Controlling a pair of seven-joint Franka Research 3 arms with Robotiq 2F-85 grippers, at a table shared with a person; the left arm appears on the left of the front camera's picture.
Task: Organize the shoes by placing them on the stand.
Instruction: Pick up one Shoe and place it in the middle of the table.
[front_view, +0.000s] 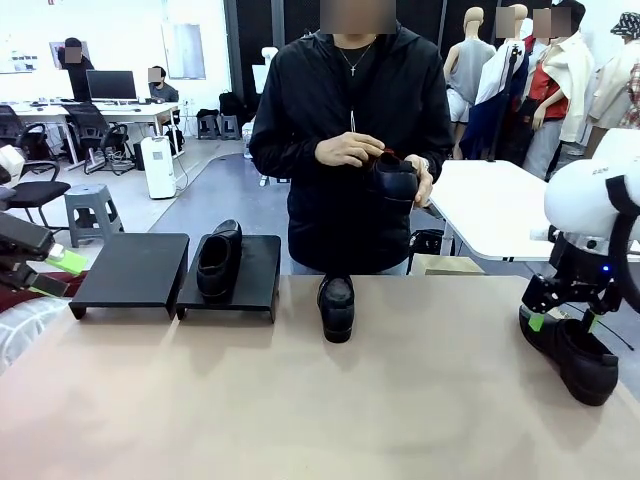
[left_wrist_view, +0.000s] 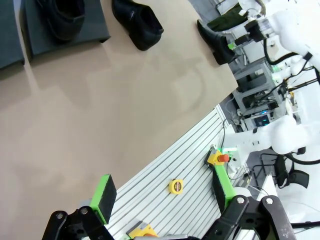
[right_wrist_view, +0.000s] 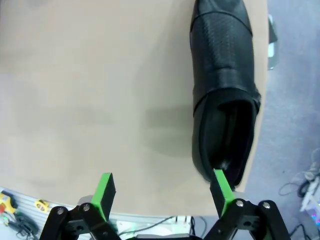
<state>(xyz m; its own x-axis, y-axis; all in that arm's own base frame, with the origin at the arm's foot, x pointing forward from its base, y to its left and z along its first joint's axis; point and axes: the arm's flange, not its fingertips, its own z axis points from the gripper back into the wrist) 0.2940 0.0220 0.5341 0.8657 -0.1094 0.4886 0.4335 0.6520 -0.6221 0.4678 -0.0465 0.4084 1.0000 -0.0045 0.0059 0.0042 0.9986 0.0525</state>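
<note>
One black shoe (front_view: 218, 260) sits on the right platform of the low black stand (front_view: 255, 290); its left platform (front_view: 130, 272) is bare. A second shoe (front_view: 336, 305) stands on the table in front of the person, whose hands hold a third shoe (front_view: 395, 180) at chest height. A fourth shoe (front_view: 575, 355) (right_wrist_view: 225, 90) lies at the table's right edge. My right gripper (front_view: 563, 322) (right_wrist_view: 162, 194) hovers open just over its heel, one green pad (right_wrist_view: 222, 192) at the rim of the heel opening. My left gripper (front_view: 55, 275) (left_wrist_view: 162, 192) is open with nothing in it at the far left edge, off the table.
The tan table (front_view: 400, 400) has wide free room in the middle and front. In the left wrist view a slatted metal base (left_wrist_view: 175, 165) with a yellow tape measure (left_wrist_view: 175, 186) lies beside the table. A white table (front_view: 495, 205) stands behind at right.
</note>
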